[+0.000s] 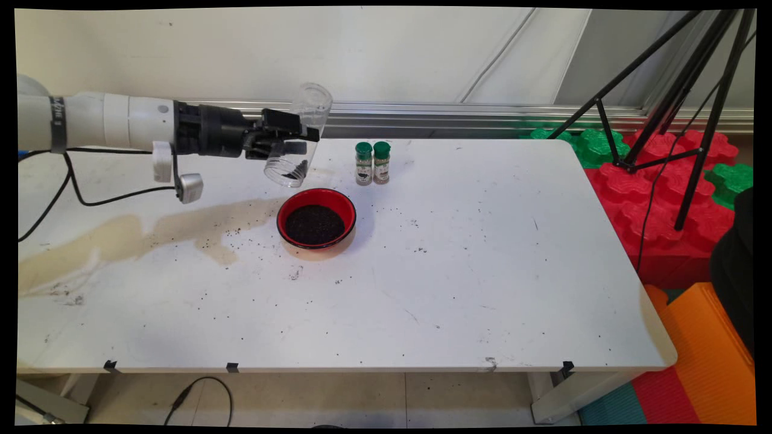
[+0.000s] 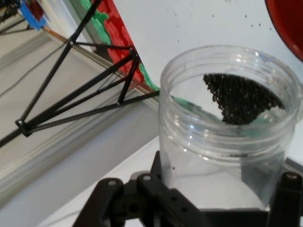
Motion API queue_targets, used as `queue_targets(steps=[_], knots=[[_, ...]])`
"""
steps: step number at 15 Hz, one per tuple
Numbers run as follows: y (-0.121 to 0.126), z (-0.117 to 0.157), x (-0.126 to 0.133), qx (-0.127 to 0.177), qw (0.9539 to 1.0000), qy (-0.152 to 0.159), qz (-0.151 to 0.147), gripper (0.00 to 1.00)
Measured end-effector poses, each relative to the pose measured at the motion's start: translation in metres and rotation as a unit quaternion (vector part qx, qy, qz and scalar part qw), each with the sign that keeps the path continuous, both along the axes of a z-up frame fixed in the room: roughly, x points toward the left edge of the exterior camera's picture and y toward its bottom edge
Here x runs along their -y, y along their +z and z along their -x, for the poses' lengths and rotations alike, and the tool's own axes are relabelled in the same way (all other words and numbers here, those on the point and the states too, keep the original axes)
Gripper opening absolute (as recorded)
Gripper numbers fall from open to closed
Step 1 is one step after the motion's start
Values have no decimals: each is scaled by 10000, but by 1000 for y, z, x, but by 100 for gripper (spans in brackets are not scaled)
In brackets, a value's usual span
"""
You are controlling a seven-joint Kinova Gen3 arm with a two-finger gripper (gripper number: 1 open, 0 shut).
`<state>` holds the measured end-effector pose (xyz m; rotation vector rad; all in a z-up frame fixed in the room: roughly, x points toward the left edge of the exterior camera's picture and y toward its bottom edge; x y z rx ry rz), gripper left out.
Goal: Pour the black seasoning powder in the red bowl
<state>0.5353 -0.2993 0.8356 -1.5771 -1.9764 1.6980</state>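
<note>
The gripper (image 1: 288, 142) is clamped around a clear plastic jar (image 1: 298, 136), held tipped in the air, mouth down toward the red bowl (image 1: 316, 219) of dark grains; some grains cling inside near its mouth. Two green-capped spice bottles (image 1: 373, 163) stand just beyond the bowl, near the table's (image 1: 482, 289) far edge. The right half and near edge lie open.

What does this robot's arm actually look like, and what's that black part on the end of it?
The arm is a smooth white tube made of round segments, with a grey band carrying lettering near the left. Its end is a black gripper built from jointed linkage bars, the jaws at its tip. Thin black cables droop beneath the arm, and a small white and silver-grey box hangs under the wrist.
</note>
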Motion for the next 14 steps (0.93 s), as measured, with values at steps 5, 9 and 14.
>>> queue_targets(steps=[5, 9, 14], knots=[[11, -9, -1, -474, 9965, 281, -632, 0], [20, -14, -1, -867, 9879, 550, -1164, 0], [32, -14, 0, -1374, 9690, 911, -1840, 0]])
